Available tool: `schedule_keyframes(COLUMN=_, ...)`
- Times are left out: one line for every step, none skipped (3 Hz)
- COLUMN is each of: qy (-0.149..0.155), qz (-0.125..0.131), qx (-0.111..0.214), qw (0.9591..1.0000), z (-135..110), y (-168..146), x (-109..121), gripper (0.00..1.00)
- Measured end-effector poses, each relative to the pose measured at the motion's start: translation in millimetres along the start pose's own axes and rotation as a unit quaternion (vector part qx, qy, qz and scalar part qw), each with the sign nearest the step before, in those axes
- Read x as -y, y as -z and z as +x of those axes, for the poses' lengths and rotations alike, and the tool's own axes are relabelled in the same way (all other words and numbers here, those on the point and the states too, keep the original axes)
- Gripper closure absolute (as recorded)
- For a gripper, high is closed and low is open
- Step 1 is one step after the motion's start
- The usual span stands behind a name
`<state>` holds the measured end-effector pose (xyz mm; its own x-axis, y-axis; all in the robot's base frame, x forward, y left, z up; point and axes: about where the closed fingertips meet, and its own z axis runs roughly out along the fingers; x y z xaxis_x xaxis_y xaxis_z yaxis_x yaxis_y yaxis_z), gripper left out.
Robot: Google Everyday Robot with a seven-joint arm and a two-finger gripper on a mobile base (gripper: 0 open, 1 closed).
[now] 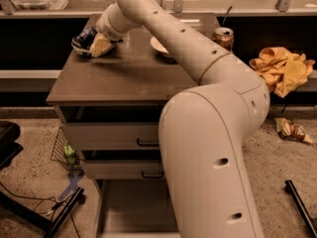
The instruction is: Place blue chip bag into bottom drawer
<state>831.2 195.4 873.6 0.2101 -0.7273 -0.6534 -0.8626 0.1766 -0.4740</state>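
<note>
The blue chip bag (82, 37) lies at the back left corner of the brown cabinet top (124, 78); it is dark, wrinkled foil. My gripper (100, 44) is low over the top, right against the bag's right side, and hides part of it. My arm reaches from the lower right across the cabinet. The bottom drawer (130, 209) is pulled out below the two drawers with black handles. It shows as a flat tray, and my arm hides its right part.
A white bowl (157, 45) sits on the cabinet top, mostly behind my arm. A soda can (223, 35) stands at the back right. A yellow cloth heap (281, 68) and a tan wrapper (291, 130) lie right. A wire basket (63, 150) and cables lie left.
</note>
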Motion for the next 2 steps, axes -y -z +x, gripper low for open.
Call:
schedule_keyframes(qy=-0.001, qz=-0.001, qx=0.001, qw=1.0, z=1.2, y=-3.8, x=-1.9, gripper=0.58)
schedule_keyframes(qy=-0.001, qz=-0.004, qx=0.001, qw=1.0, z=1.5, y=-7.1, x=-4.1, gripper=0.82)
